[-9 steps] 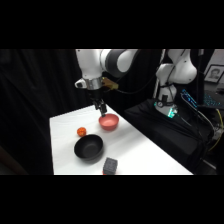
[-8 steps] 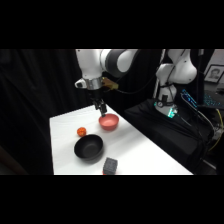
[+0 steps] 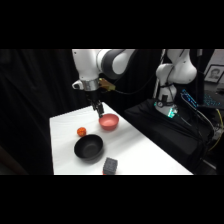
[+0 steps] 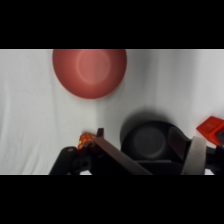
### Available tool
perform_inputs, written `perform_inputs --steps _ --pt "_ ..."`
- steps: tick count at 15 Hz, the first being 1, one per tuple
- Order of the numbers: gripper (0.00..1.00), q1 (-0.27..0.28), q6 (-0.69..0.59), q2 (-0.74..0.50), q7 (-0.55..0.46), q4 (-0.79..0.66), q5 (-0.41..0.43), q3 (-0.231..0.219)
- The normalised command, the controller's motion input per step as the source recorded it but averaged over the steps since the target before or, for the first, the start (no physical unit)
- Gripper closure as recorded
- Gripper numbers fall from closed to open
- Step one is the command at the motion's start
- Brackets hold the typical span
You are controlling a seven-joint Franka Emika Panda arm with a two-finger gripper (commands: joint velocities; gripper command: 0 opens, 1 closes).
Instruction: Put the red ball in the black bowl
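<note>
red ball (image 3: 81,131) open above | black bowl (image 3: 89,147) just beside | pink bowl (image 3: 109,121) near

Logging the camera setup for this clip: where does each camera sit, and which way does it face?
Side view: fixed beside the white table, looking across and down; the white arm and its gripper show.
Wrist view: on the arm's wrist, looking down at the table; the gripper's black linkage rises from the bottom edge.
Shared: the red ball, the black bowl, the pinkish-red bowl.

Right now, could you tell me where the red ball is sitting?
In the side view the red ball rests on the white table near its left edge, just above the black bowl and left of the pinkish-red bowl.
</note>
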Motion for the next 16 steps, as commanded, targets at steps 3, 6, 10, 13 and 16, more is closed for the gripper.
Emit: perform_inputs --steps 3,6,10,13,16 --pt "0.0 -0.082 -0.04 0.31 -0.17 0.44 0.103 -0.03" --pt "0.0 -0.093 -0.02 0.33 -0.22 0.46 0.151 -0.013" --pt "0.0 -0.106 0.04 0.37 -0.23 0.45 0.165 -0.006" --pt "0.0 -0.113 0.13 0.37 -0.23 0.4 0.155 0.007" --pt "0.0 -0.103 0.17 0.36 -0.18 0.36 0.133 0.006"
